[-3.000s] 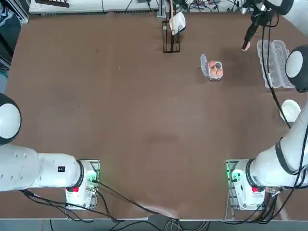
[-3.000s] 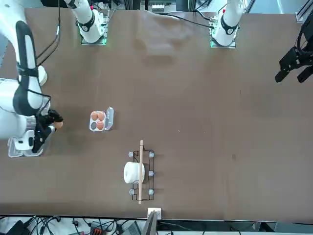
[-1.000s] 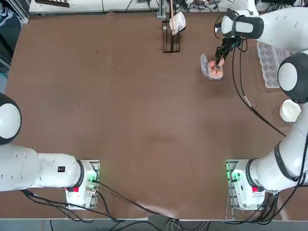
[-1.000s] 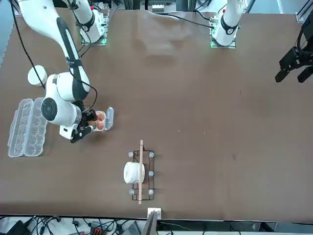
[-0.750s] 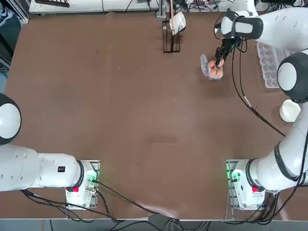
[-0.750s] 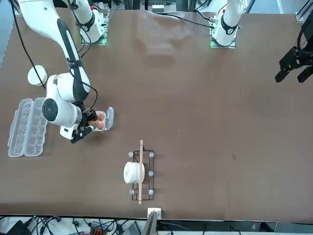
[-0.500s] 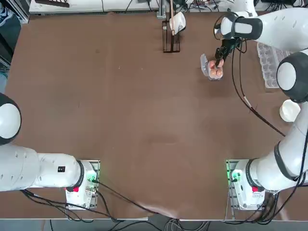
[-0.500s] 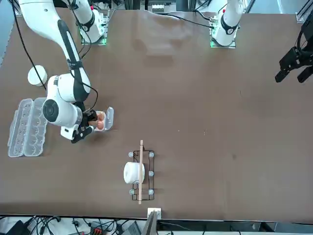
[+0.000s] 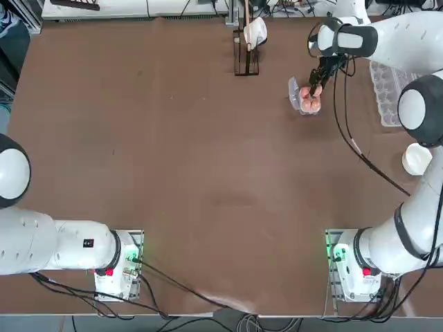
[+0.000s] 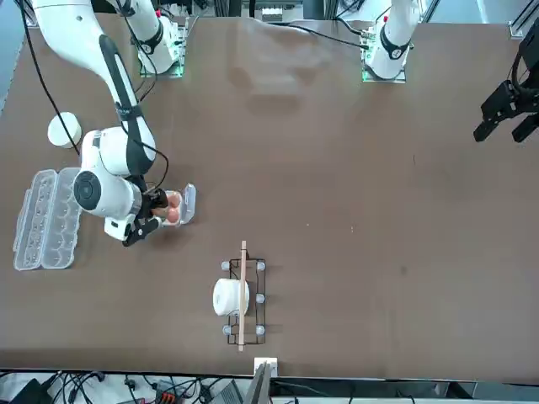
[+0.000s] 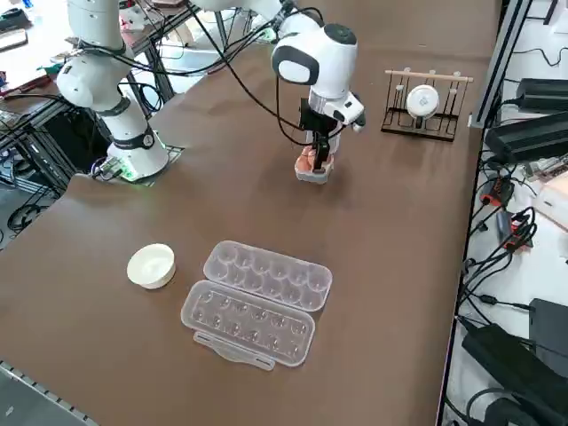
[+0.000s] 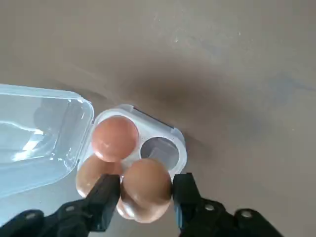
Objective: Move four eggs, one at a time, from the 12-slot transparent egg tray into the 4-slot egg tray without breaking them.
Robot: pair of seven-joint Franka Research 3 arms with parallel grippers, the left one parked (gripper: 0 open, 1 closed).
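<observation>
Egg (image 12: 146, 190) sat between the opening fingers of the right gripper (image 12: 145, 185), just above the small tray (image 12: 181, 148). It was beside the tray's one empty cup (image 12: 159, 149). The low release was probably meant to limit any drop.

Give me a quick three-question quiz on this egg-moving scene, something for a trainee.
1. True or false: the 12-slot transparent egg tray has eggs in it.
2. Where is the right gripper? A: over the white bowl. B: at the 4-slot egg tray. C: at the paper roll rack.
3. In the right wrist view, how many cups of the 4-slot egg tray show empty?

Key: 1 false. 2 B. 3 one.
</observation>
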